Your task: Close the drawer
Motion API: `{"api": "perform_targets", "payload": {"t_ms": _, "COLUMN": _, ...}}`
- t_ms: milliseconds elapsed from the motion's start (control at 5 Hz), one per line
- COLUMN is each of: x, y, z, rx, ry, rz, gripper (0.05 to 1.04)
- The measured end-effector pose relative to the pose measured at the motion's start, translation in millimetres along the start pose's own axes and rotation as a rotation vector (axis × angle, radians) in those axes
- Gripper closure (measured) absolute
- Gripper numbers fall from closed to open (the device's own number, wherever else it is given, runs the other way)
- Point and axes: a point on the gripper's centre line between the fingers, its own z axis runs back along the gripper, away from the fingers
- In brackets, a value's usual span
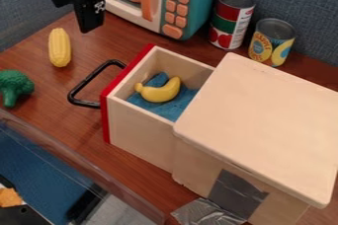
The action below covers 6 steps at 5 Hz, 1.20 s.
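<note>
Brown desk (79, 125) | drawer (137, 131) pulled out from wooden box (264, 125), banana (161, 91) inside | gripper (90, 20) upper left, cannot tell whether apart or together | risk: off-centre push jamming drawer

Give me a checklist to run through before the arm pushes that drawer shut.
1. Drawer open, so a push is needed: ok.
2. Tool at the drawer's red front: not ok, it hangs away from it, near the toy microwave.
3. Handle untouched by the toy corn and broccoli: ok.
4. Toy banana within the drawer walls: ok.
5. Blue cloth free of the drawer's rear edge: cannot tell, the box top hides it.
</note>
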Motion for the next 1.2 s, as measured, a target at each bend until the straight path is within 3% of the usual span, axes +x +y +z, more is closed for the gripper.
{"api": "perform_targets", "payload": {"t_ms": 200, "x": -2, "y": -1, "z": -6, "rx": -0.013, "ry": 0.017, "rz": -0.019, "gripper": 0.084}}
{"api": "perform_targets", "payload": {"t_ms": 600, "x": -15, "y": 24, "z": -17, "rx": 0.004, "ry": -0.028, "rz": -0.384, "gripper": 0.084}}
{"api": "perform_targets", "payload": {"t_ms": 1200, "x": -20, "y": 27, "z": -25, "rx": 0.029, "ry": -0.058, "rz": -0.672, "gripper": 0.084}}
